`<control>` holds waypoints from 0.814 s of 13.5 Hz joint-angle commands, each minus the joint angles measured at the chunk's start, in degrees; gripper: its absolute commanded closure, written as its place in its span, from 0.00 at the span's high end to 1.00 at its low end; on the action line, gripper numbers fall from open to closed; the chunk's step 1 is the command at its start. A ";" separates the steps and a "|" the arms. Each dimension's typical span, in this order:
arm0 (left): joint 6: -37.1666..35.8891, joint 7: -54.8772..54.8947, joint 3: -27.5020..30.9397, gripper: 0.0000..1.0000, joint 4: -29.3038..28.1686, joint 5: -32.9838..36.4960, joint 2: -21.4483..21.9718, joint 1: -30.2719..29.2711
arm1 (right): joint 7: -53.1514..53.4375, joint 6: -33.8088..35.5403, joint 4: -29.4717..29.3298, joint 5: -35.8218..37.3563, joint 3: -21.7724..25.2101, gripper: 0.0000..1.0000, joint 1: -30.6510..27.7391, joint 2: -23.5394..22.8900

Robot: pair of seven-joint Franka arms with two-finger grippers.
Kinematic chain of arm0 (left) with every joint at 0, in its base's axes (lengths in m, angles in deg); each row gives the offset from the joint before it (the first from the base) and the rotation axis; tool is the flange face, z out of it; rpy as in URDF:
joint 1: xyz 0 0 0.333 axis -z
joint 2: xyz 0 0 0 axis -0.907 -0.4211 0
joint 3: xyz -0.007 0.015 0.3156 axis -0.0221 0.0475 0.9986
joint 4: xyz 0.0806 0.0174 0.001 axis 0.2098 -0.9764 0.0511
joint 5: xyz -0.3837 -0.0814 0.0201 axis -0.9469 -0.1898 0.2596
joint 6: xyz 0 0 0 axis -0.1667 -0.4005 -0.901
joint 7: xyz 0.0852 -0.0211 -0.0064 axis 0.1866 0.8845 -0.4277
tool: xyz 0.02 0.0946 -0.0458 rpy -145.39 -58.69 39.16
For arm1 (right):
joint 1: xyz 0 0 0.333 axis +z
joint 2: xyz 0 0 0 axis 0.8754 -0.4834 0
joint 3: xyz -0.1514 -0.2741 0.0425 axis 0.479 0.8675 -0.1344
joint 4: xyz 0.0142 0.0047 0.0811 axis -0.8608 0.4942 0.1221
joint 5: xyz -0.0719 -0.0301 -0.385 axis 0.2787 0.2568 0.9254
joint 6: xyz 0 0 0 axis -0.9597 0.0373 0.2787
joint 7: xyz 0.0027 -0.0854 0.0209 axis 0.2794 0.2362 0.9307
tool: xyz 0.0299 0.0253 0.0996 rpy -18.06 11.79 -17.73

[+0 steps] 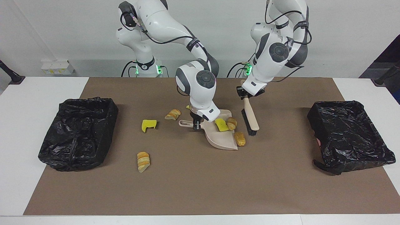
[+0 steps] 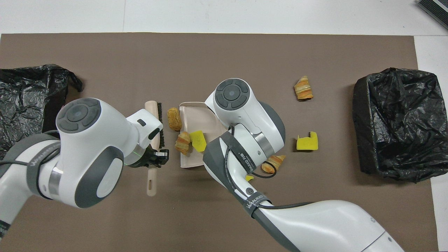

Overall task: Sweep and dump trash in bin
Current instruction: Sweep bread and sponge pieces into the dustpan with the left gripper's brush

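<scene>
Left gripper (image 1: pixel 245 94) is clamped on the handle of the beige black-bristled brush (image 1: pixel 250 118), whose bristle head hangs just beside the open mouth of the dustpan (image 1: pixel 222 141), toward the left arm's end of the table. Right gripper (image 1: pixel 197 122) is closed on the dustpan's handle and pins the pan to the brown mat (image 1: pixel 200 187).

Progress, judged from the layout: early to middle.
- In the pan: one yellow sponge piece (image 1: pixel 222 125); one bread chunk (image 1: pixel 232 123) sits on the pan's lip, partly in.
- At the lip, not in: a second bread chunk (image 1: pixel 240 138), touching or just beside the pan's edge.
- Unswept, toward the right arm's end: a bread chunk (image 1: pixel 172 114) near the pan handle, a notched yellow sponge (image 1: pixel 148 125), a striped bread slice (image 1: pixel 143 161) farthest from the robots, and a small yellow scrap (image 2: pixel 249 177) mostly hidden under the right arm.
- Both black-bagged bins (image 1: pixel 78 132) (image 1: pixel 350 134) stand at the table's ends; no trash shows in either. Dumping is not yet done.

Writing: a strap on the right arm reads roughly "WANJEED" (image 2: pixel 254 200); a like strap on the left arm (image 2: pixel 36 159) is only partly legible. No other labels readable.
</scene>
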 commanded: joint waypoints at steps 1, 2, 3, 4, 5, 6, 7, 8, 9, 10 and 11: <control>-0.92 5.51 -0.28 0.00 2.31 5.60 -5.34 -2.51 | -0.27 -3.44 3.70 0.39 -0.13 0.00 0.27 1.52; -0.74 7.35 -0.37 0.00 3.10 6.06 -7.37 -2.86 | -0.26 -4.06 4.14 0.39 -0.13 0.00 0.27 1.78; 0.22 8.24 -0.37 0.00 2.85 6.07 -9.04 -2.43 | -0.26 -4.15 4.32 0.39 -0.13 0.00 0.27 1.87; 3.01 8.33 -0.46 0.00 1.80 5.98 -9.49 -1.99 | -0.26 -4.15 4.41 0.39 -0.13 0.00 0.27 1.88; 3.82 8.42 -0.90 0.00 0.92 5.80 -9.15 -1.90 | -0.26 -4.41 4.58 0.39 -0.13 0.00 0.27 1.96; 5.05 8.34 -0.99 0.00 -1.18 4.67 -8.63 -0.51 | -0.26 -4.59 4.76 0.39 -0.13 0.00 0.27 1.96; 7.15 8.34 -0.99 0.00 -3.29 2.92 -7.32 0.99 | -0.26 -4.59 4.85 0.39 -0.13 0.00 0.27 2.05; 9.26 8.42 -0.99 0.00 -5.05 1.77 -6.52 3.00 | -0.26 -4.68 5.02 0.39 -0.13 0.00 0.27 2.05; 9.02 8.60 -0.99 0.00 -5.15 1.58 -6.16 4.41 | -0.26 -4.68 5.11 0.39 -0.13 0.00 0.27 2.14; 9.28 8.51 -1.07 0.00 -5.41 0.80 -5.90 5.30 | -0.26 -4.68 5.11 0.39 -0.13 0.00 0.27 2.14; 9.02 7.73 -0.99 0.00 -4.98 -1.64 -5.81 7.40 | -0.26 -4.68 5.11 0.39 -0.13 0.00 0.27 2.23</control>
